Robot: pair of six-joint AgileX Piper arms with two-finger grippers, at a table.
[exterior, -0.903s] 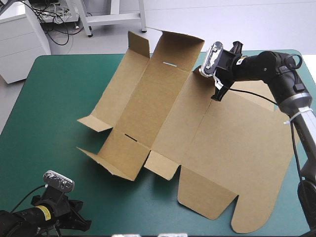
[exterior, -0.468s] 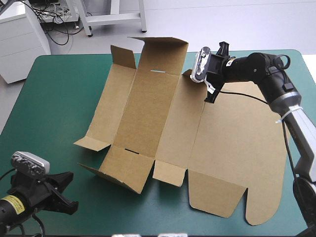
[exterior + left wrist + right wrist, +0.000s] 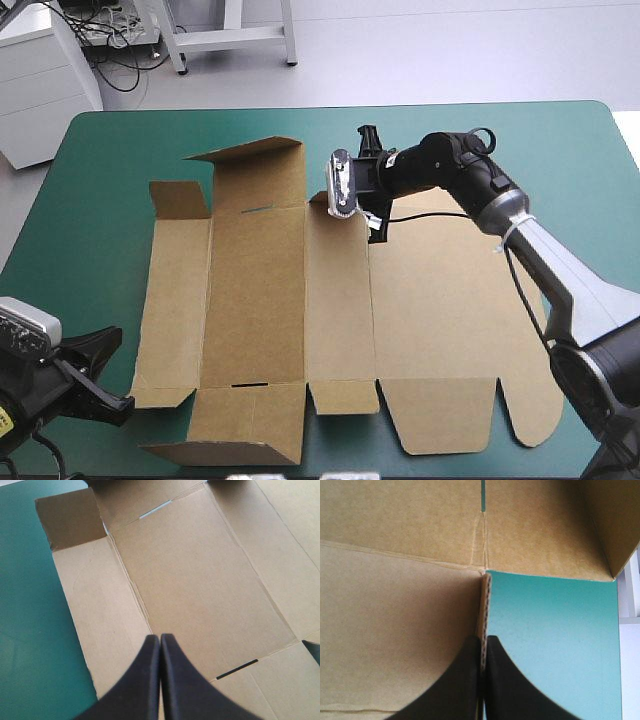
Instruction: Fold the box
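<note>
Two black fingers (image 3: 462, 685) of the right gripper (image 3: 483, 641) were pressed together on the box (image 3: 440, 300), with a thin corrugated edge of the brown board running up between them, so the jaws were closed on the box. Beside that edge lay bare teal-green cover (image 3: 550, 645), and past it another piece of board crossed ahead of the gripper. In the high view the box was a cut brown sheet spread across the middle of the table (image 3: 110, 150), most of it lying flat, its rounded lid panel (image 3: 530, 410) toward the right near corner. The right arm reached in from the right side, and its gripper met the sheet at the far end of a narrow panel (image 3: 340, 300), next to the wide central panel (image 3: 255, 295). The far flap (image 3: 250, 172) of that central panel stood tilted up, and the near flap (image 3: 245, 435) was raised as well. A short slot (image 3: 262, 208) showed teal-green just before the far flap. The left gripper (image 3: 160, 638) sat at the near left corner of the table, its fingers meeting in one pointed arch, closed on nothing. It hung above the left part of the sheet without touching it, the crease between the left side panel (image 3: 100, 630) and the central panel running away ahead of its tip.
</note>
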